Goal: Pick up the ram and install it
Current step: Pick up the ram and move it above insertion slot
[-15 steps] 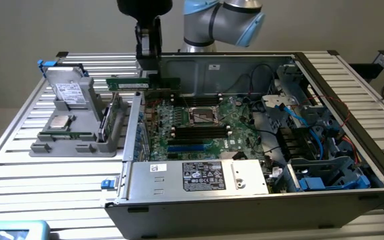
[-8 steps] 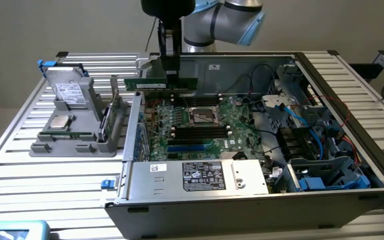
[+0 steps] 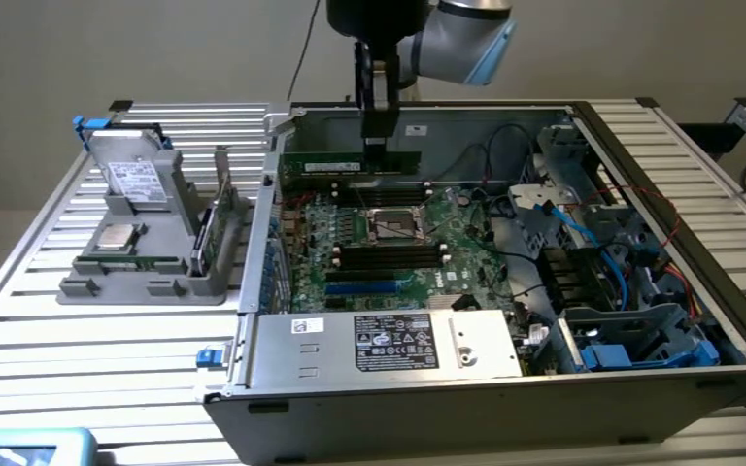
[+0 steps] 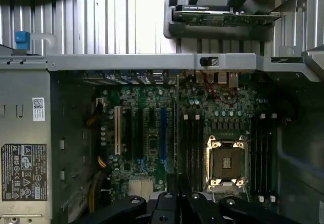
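The ram (image 3: 347, 165) is a long green stick held level in the air over the middle of the motherboard (image 3: 347, 282), above the open computer case. My gripper (image 3: 381, 148) comes down from above and is shut on the ram's upper edge near its right end. In the wrist view the ram (image 4: 176, 133) appears edge-on as a thin line running away from the gripper (image 4: 174, 196), over the board beside the black slots (image 4: 192, 143) and the CPU socket (image 4: 226, 163). In the exterior view more black slots (image 3: 380, 255) lie in front of the socket (image 3: 392, 225).
The case wall (image 3: 259, 243) rises at the exterior view's left. Beyond it a grey holder (image 3: 140, 252) carries drives and an upright green card (image 3: 218, 228). The power supply (image 3: 387, 342) sits at the front. Cables and a drive cage (image 3: 606, 262) crowd the right.
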Controlling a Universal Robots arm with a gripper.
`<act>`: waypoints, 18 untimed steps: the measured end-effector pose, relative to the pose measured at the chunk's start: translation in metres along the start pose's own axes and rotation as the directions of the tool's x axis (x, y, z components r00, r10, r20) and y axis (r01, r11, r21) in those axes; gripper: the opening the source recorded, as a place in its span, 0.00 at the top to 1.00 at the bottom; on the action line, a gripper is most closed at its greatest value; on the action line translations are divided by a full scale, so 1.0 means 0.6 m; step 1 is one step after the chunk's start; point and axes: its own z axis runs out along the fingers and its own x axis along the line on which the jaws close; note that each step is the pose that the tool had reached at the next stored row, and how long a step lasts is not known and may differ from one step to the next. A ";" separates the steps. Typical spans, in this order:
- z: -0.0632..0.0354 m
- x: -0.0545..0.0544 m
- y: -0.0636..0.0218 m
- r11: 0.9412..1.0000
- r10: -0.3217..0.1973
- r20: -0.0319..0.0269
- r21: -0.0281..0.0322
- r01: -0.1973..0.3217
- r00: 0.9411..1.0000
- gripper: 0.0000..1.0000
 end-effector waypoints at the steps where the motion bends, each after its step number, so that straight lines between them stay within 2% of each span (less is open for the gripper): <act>1: 0.002 -0.003 -0.007 1.000 0.000 0.000 0.000 0.000 1.000 0.88; 4: 0.007 -0.018 -0.024 1.000 0.000 -0.002 0.002 0.000 1.000 0.88; 8: 0.012 -0.037 -0.038 1.000 0.000 -0.006 0.006 0.000 1.000 0.88; 12: 0.014 -0.047 -0.051 1.000 0.000 -0.006 0.011 0.000 1.000 0.88; 15: 0.018 -0.051 -0.056 1.000 0.002 -0.006 0.011 -0.002 1.000 0.88; 17: 0.021 -0.053 -0.057 1.000 0.004 -0.003 0.011 -0.004 1.000 0.88; 18: 0.022 -0.053 -0.058 1.000 0.005 0.000 0.011 -0.005 1.000 0.88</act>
